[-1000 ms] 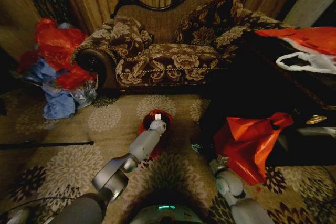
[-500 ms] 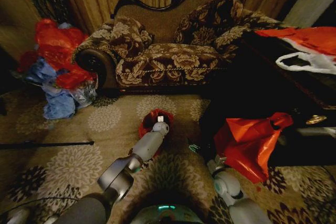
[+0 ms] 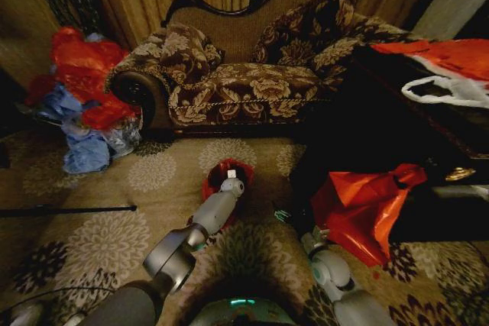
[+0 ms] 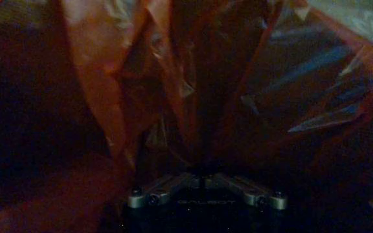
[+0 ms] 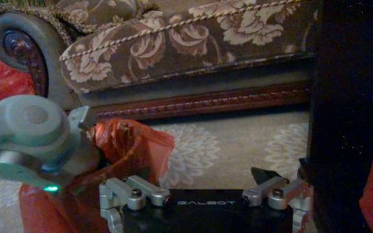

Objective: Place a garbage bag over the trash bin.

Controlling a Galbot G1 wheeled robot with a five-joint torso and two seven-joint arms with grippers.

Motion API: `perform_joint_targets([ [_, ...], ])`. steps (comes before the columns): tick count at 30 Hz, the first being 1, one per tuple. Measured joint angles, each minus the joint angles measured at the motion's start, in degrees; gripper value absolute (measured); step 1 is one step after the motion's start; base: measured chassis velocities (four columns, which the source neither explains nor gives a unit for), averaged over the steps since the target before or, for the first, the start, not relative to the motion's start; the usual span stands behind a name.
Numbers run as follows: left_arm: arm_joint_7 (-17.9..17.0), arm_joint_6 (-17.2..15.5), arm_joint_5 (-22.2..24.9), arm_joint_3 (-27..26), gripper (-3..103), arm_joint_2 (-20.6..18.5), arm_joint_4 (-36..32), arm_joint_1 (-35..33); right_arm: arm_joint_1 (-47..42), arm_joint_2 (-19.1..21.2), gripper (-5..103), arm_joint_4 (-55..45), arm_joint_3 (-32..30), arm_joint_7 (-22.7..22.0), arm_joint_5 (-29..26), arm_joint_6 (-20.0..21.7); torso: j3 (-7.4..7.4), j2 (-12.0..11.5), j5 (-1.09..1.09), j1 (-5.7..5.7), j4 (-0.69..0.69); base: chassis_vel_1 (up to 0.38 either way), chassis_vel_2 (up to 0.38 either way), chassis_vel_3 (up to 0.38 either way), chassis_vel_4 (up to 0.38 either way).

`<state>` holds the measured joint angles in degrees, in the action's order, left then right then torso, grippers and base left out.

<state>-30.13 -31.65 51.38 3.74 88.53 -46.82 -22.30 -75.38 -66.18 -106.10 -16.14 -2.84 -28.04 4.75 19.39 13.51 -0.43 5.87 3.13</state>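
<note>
1. My left claw [image 3: 231, 175] reaches down into the mouth of the garbage bag [image 3: 218, 181], which sits on the patterned carpet [image 3: 99, 227] just in front of the sofa [image 3: 244, 74].
2. In the left wrist view, crinkly red plastic [image 4: 141, 87] hangs in folds all around that claw, close against it. The claw is clenched shut.
3. The red bag drapes around a low round shape that would be the trash bin; the bin's black wall is hidden, so I cannot confirm how the bag sits on its rim.
4. My right claw [image 5: 203, 194] hangs low, spread wide and gripping nothing, just beside the bag on the side away from the heap of red and blue bags [image 3: 76, 97].
5. From the right wrist view, the bag [image 5: 125, 145] rises beside my left wrist [image 5: 31, 131], with the sofa's carved front rail behind it.
6. A larger orange-red bag [image 3: 359, 204] leans against a dark cabinet [image 3: 359, 127], near the small bag, off to the sofa's right end.
</note>
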Motion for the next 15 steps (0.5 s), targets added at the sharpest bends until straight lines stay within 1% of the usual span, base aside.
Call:
perform_joint_targets([
  [1, -0.1, -0.2, -0.1, 0.0, -3, -1.0, -2.1, -0.9, 0.0, 0.0, 100, -0.2, -0.1, -0.1, 0.0, 0.1, 0.00, 0.0, 0.00, 0.00, 0.00, 0.000, 0.000, 0.000, 0.000],
  [2, -0.1, -0.2, -0.1, 0.0, -3, -1.0, -2.1, -0.9, 0.0, 0.0, 100, -0.2, -0.1, -0.1, 0.0, 0.1, 0.00, 0.0, 0.00, 0.00, 0.00, 0.000, 0.000, 0.000, 0.000],
  [5, -0.1, 0.3, -0.4, 0.1, 14, -4.8, -9.6, -4.5, 0.0, 0.1, 100, -0.7, -0.4, -0.4, -0.2, 0.2, 0.00, 0.0, -0.01, 0.00, -0.03, 0.000, 0.000, 0.000, 0.000],
  [6, -0.1, 0.3, -0.4, 0.1, 14, -4.8, -9.6, -4.5, 0.0, 0.1, 100, -0.7, -0.4, -0.4, -0.2, 0.2, 0.00, 0.0, -0.01, 0.00, -0.03, 0.000, 0.000, 0.000, 0.000],
  [7, 0.0, 1.0, -1.2, 0.1, 19, -6.4, -13.2, -6.0, -0.1, 0.2, 100, -1.0, -0.5, -0.6, -0.3, 0.2, 0.00, 0.0, 0.00, 0.00, -0.03, 0.000, 0.000, 0.000, 0.000],
  [8, 0.1, 1.7, -1.6, 0.1, 19, -7.3, -15.2, -6.9, -0.2, 0.2, 100, -1.3, -0.6, -0.7, -0.4, 0.3, 0.00, 0.0, 0.00, 0.00, -0.01, 0.000, 0.000, 0.000, 0.000],
  [10, 0.9, 3.9, -2.4, 0.0, 30, -9.8, -20.7, -9.2, -0.6, 0.3, 100, -2.0, -0.8, -0.9, -0.6, 0.4, 0.01, 0.0, 0.00, 0.00, -0.02, 0.000, 0.000, 0.000, 0.000],
  [11, 0.9, 3.9, -2.4, 0.0, 30, -9.8, -20.7, -9.2, -0.6, 0.3, 100, -2.0, -0.8, -0.9, -0.6, 0.4, 0.01, 0.0, 0.00, 0.00, -0.02, 0.000, 0.000, 0.000, 0.000],
  [13, 2.9, 7.1, -3.5, -0.3, 41, -12.8, -27.8, -11.9, -1.1, 0.3, 100, -2.8, -1.0, -1.0, -0.8, 0.5, 0.00, 0.0, 0.00, 0.00, -0.02, 0.000, 0.000, 0.000, 0.000],
  [14, 2.9, 7.1, -3.5, -0.3, 41, -12.8, -27.8, -11.9, -1.1, 0.3, 100, -2.8, -1.0, -1.0, -0.8, 0.5, 0.00, 0.0, 0.00, 0.00, -0.02, 0.000, 0.000, 0.000, 0.000],
  [15, 3.7, 8.6, -3.8, -0.3, 46, -13.7, -30.2, -12.9, -1.3, 0.3, 100, -3.0, -1.1, -1.1, -0.8, 0.5, 0.01, 0.0, 0.00, 0.00, -0.03, 0.000, 0.000, 0.000, 0.000],
])
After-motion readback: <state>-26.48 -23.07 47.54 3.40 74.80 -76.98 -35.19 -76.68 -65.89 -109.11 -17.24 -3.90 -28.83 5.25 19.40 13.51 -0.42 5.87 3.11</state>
